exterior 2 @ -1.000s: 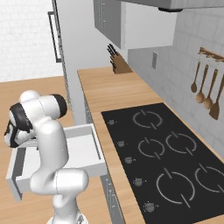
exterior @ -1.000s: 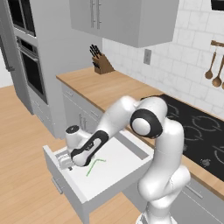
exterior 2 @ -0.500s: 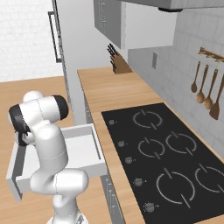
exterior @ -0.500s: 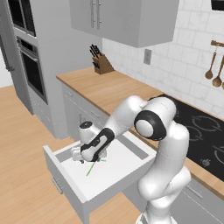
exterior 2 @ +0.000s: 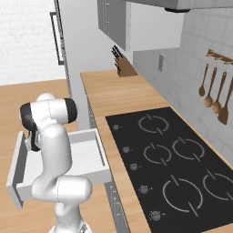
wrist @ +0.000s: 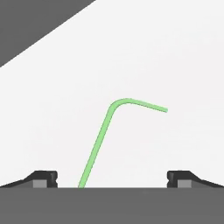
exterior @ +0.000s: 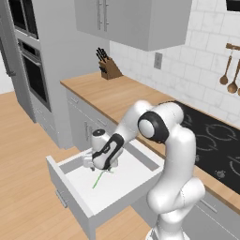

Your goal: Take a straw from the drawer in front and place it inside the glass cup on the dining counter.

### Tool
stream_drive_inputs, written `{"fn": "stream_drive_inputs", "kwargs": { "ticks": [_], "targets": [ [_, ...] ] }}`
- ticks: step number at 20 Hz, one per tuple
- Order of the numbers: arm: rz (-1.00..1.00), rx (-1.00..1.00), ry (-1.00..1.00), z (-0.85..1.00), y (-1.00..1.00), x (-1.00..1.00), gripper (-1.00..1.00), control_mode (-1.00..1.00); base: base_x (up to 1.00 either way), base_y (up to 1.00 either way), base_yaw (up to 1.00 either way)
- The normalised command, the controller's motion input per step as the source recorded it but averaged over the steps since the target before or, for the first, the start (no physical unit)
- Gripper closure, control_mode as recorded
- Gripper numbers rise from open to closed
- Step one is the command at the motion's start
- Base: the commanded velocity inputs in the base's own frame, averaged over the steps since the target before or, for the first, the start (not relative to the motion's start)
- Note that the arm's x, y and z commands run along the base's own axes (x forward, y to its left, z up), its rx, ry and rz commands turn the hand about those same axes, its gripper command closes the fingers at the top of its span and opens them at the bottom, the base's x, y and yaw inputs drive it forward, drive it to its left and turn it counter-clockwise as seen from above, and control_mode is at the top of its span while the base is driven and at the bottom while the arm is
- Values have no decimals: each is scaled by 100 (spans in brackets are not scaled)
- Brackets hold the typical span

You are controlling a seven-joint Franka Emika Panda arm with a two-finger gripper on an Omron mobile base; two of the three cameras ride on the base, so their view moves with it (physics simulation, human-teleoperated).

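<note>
Hand view: our pincer wide open, empty, tips straddling bent green straw lying on white floor of open drawer; we have swung from drawer's left end to above straw, so grasp looks next

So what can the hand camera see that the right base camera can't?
Hand view: the green straw with its bent end lying on the drawer's white floor, between the open hand's two dark fingertips. Right base view: the black cooktop, the knife block and the wooden spoons on the wall. Both show the inside of the open drawer.
</note>
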Motion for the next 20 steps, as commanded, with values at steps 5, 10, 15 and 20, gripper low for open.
{"fn": "stream_drive_inputs", "kwargs": {
  "ticks": [5, 10, 15, 20],
  "targets": [
    [-8, 0, 0, -43, 0, 30, -100, -100, 0, 0, 0],
    [-9, 0, 0, -33, 0, 7, -100, -100, 0, 0, 0],
    [-10, 0, 0, -16, -1, 20, -100, -100, 0, 0, 0],
    [-9, 0, 0, -2, -1, 7, -100, -100, 0, 0, 0]
  ]
}}
